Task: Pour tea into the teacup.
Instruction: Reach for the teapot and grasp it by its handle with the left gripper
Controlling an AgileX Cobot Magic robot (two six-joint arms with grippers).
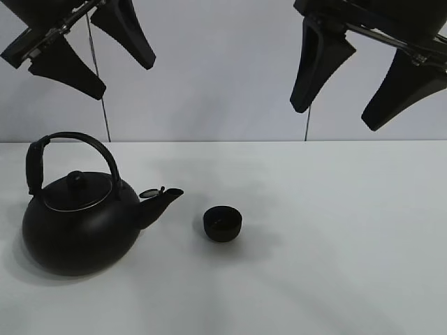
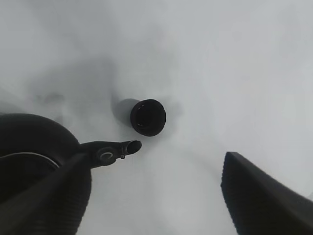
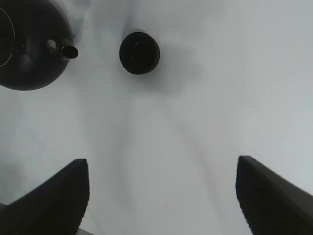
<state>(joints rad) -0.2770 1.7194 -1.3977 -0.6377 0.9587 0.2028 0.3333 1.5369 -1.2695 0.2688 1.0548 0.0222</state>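
Both pairs of jaws hang spread and empty, well above the desk (image 1: 349, 265); the teacup (image 1: 223, 223) sits near the kettle (image 1: 73, 230), just off its spout (image 1: 162, 201); the pour looks unstarted; next, the left jaws likely must drop to the kettle's arched handle (image 1: 73, 135) and close.

bright, even light; soft shadows on the table (image 1: 335, 279); wrist views blurred.

Black round kettle (image 1: 77, 234) sat on the left of the white table (image 1: 335, 279), lid on, arched handle raised, spout pointing right. Pale wall (image 1: 223, 70) stood behind the far edge, left cord (image 1: 104, 115) and right cord (image 1: 306, 131) hanging down it.
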